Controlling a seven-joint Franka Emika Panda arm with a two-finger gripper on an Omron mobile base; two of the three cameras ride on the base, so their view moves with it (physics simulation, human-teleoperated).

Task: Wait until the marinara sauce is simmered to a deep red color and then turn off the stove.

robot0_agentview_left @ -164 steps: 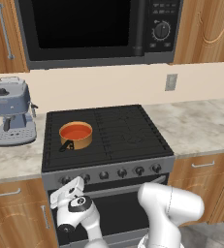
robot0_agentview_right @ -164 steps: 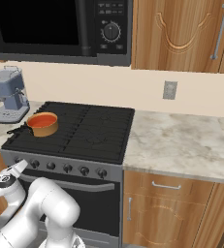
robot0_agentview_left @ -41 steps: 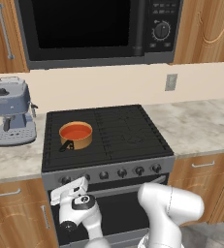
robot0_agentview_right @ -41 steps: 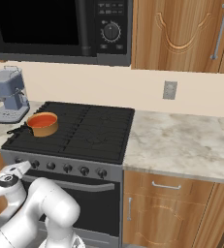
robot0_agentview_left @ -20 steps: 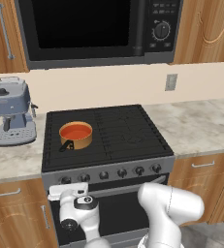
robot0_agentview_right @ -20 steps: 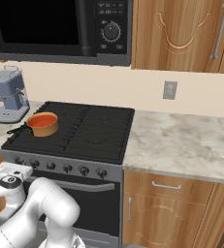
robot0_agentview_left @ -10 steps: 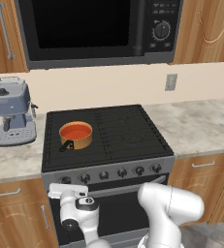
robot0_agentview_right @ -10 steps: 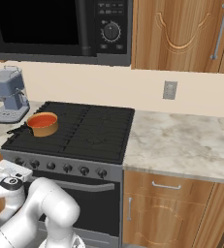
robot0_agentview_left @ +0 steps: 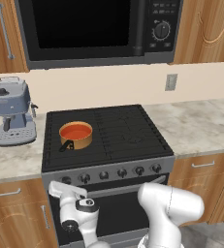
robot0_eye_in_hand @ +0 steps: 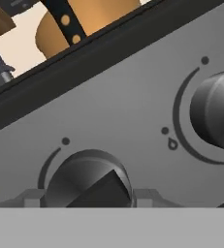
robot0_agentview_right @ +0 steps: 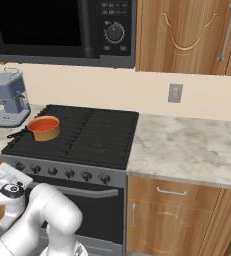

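Gripper at stove front strip, left end; fingers closed onto leftmost knob. Marinara sauce in saucepan, cooktop's front-left corner. Twist square-on, steady, till pointer hits off mark.

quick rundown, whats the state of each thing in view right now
marinara sauce: orange-red, flat in the pan.
saucepan: upright on the front left burner, handle toward the front.
stove: oven door shut.
leftmost knob: gripper fingers on either side of it.
gripper: shut on the leftmost knob, at the front strip.
microwave: door shut, window dark.
espresso machine: upright on the counter left of the stove.
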